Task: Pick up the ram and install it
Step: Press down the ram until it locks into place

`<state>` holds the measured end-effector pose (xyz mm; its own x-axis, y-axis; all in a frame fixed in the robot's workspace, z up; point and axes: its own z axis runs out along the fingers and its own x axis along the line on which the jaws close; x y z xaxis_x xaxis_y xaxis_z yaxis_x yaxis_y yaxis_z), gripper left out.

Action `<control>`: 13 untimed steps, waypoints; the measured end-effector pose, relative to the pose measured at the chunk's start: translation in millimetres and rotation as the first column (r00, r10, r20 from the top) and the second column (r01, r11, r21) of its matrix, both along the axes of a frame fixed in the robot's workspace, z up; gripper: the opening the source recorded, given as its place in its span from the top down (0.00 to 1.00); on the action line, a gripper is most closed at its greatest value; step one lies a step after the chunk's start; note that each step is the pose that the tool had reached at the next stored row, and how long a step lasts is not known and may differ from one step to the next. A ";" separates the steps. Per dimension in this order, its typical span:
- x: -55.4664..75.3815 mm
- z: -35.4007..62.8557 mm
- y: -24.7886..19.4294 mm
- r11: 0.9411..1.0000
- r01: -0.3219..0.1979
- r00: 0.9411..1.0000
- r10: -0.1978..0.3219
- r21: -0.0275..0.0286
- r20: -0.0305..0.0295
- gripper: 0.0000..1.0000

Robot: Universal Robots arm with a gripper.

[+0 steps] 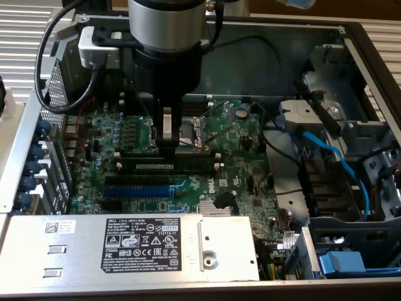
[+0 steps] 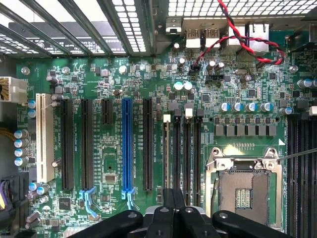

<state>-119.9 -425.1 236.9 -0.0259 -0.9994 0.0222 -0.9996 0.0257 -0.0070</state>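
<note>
One robot arm reaches down into an open desktop computer case [image 1: 351,37], its gripper [image 1: 166,145] pressed close over the green circuit board [image 1: 232,163]. The fingers [image 1: 166,128] are clenched together with no gap between them, and nothing hangs in their grasp. Directly below the fingertips lies the memory stick [image 1: 164,166], a long dark strip with a pale label, seated lengthwise in one of the black memory slots [image 1: 163,158]; the fingertips meet its upper edge or hover just above it, too close to tell which. Just behind the fingers sits the silver processor socket [image 1: 195,130]. A blue expansion slot [image 1: 136,190] runs on the near side of the stick, and beyond that a grey power supply box [image 1: 125,244]
</note>
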 end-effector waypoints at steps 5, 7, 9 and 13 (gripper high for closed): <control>0.1 0.3 -0.2 1.000 0.000 1.000 0.000 0.000 0.000 0.89; 0.1 0.2 -0.2 1.000 0.000 1.000 0.000 0.000 0.000 0.89; 0.1 0.2 -0.2 1.000 0.000 1.000 0.000 0.000 0.000 0.89; 0.1 0.2 -0.2 1.000 0.000 1.000 0.000 0.000 0.000 0.89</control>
<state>-119.8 -425.2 237.1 -0.0258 -0.9994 0.0221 -0.9996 0.0257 -0.0069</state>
